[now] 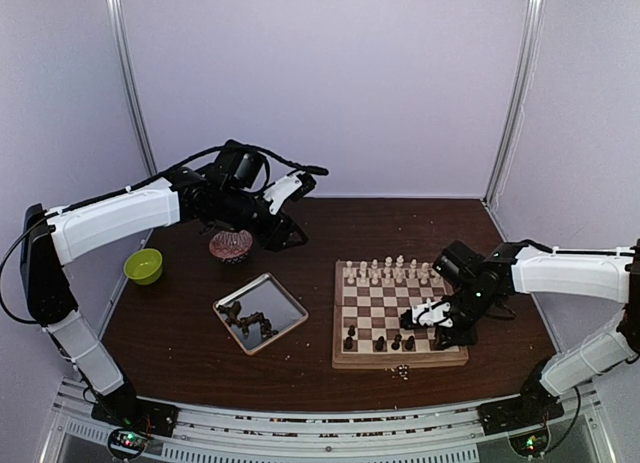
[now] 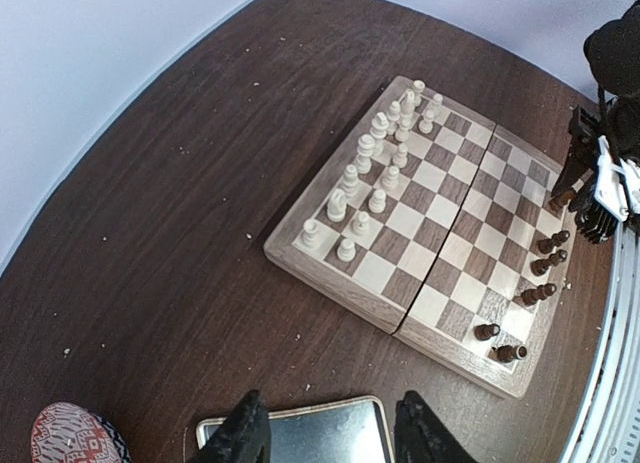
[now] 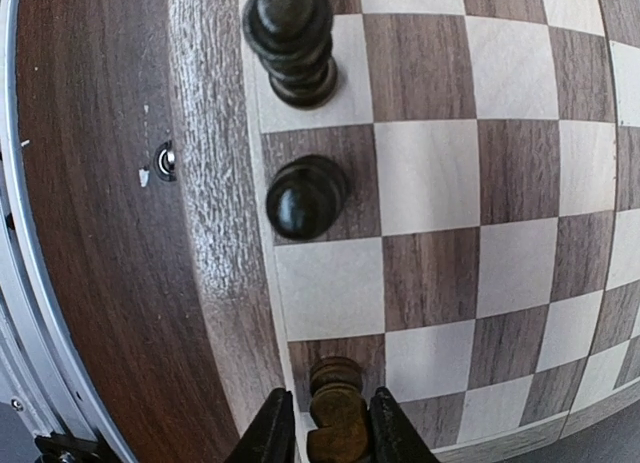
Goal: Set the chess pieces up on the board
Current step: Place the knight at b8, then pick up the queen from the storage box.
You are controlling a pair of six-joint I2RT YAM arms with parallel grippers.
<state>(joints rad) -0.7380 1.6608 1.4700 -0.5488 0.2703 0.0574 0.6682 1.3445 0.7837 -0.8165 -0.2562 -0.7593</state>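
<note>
— What's the setting?

— Pale lilac walls around a dark brown table (image 1: 180, 333). The left arm (image 1: 110, 218) reaches over its far left part. The right arm (image 1: 560, 273) comes in from the right and bends down to the board.

— Where is the board?

— The board (image 1: 400, 361) lies flat on the right half of the table, just right of a square silver tray (image 1: 285, 303). At the left edge of the table, a little farther back than the tray, stands a green bowl (image 1: 143, 266). A red patterned bowl (image 1: 231, 245) sits nearer the middle.

— And the pincers?

— The left pincer (image 2: 330, 438) hangs above the table just beyond the tray's far side, jaws partly apart with nothing between them. The right pincer (image 3: 332, 428) is down at the board's near row. Its jaws stand close on either side of one dark piece (image 3: 335, 388), which is upright on a dark square by the rim. Whether they pinch it or only flank it, I cannot tell.

— The rest of the pieces?

— The cream pieces (image 1: 385, 273) fill the two far rows. A few dark pieces (image 1: 380, 343) stand along the near row, two of them in line with the flanked one. A further cluster of dark pieces (image 1: 252, 323) lies jumbled in the tray.
</note>
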